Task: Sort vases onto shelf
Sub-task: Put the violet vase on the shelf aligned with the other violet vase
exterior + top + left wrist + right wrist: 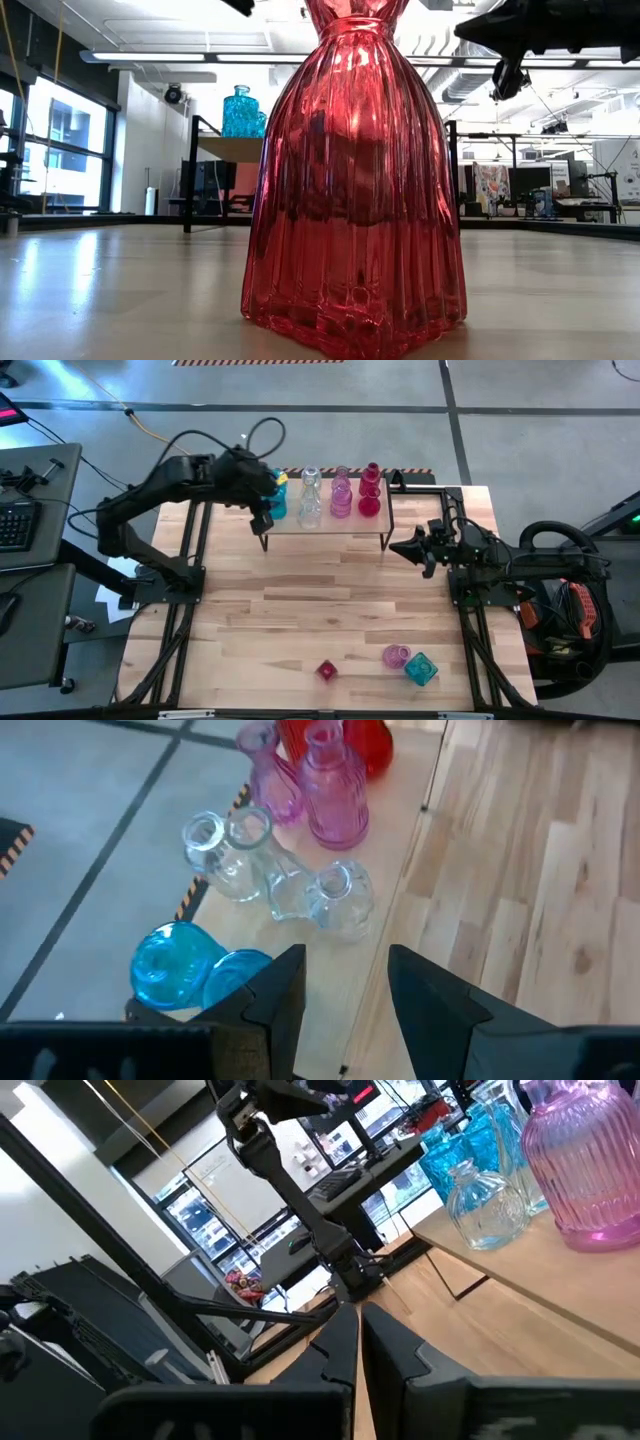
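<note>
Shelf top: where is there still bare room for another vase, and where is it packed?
The shelf is bare at its right end, beyond the red vases. The rest is packed: teal, clear, pink and red vases stand in a tight row, with the left gripper open at the teal end.

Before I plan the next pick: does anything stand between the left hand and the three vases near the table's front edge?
Nothing visible: bare tabletop separates the left hand, at the shelf, from them.
</note>
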Controlling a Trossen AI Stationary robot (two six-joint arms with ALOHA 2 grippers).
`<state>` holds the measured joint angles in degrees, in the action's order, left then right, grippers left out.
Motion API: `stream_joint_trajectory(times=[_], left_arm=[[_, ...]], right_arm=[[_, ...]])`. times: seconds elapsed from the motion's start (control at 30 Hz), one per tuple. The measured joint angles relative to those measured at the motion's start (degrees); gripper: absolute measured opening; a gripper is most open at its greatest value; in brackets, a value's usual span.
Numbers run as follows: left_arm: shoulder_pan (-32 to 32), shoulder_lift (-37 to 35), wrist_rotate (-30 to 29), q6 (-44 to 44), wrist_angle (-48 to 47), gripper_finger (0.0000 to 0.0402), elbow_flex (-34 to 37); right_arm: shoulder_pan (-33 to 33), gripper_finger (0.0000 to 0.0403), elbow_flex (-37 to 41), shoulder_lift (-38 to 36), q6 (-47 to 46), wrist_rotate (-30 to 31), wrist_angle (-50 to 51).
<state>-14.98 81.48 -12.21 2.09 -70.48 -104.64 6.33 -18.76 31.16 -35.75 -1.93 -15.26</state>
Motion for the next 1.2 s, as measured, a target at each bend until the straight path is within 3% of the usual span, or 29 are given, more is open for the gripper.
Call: stream_joint_trajectory(times=[0.2,0.57,0.7,0.83,0.93,1.2], left_arm=[[0.0,-3.99,-1.15,-1.1,0.11,0.0136,0.01],[0.0,-6.73,-3.63,-3.96,-0.23,0.0136,0.02],[0.0,-6.95,-3.65,-4.0,-0.32,0.0136,0.02],[0.0,-6.88,-3.69,-3.94,-0.37,0.0136,0.02],[0.0,-6.81,-4.36,-3.91,-0.37,0.0136,0.02],[0.0,-6.77,-4.99,-0.86,-0.42,0.0136,0.02]], right_arm=[[0.0,0.0001,-1.91,0.06,0.14,-0.62,-0.66],[-0.02,0.0001,-5.94,9.83,-0.52,-12.08,-0.38],[-0.89,0.0001,-8.59,12.85,-7.77,-18.2,1.49],[-2.55,0.0001,-12.94,13.91,-15.7,-22.66,9.14],[-4.06,0.0001,-16.96,14.1,-18.16,-22.12,17.16],[-6.8,0.0001,-28.59,16.99,-16.92,-22.03,39.71]])
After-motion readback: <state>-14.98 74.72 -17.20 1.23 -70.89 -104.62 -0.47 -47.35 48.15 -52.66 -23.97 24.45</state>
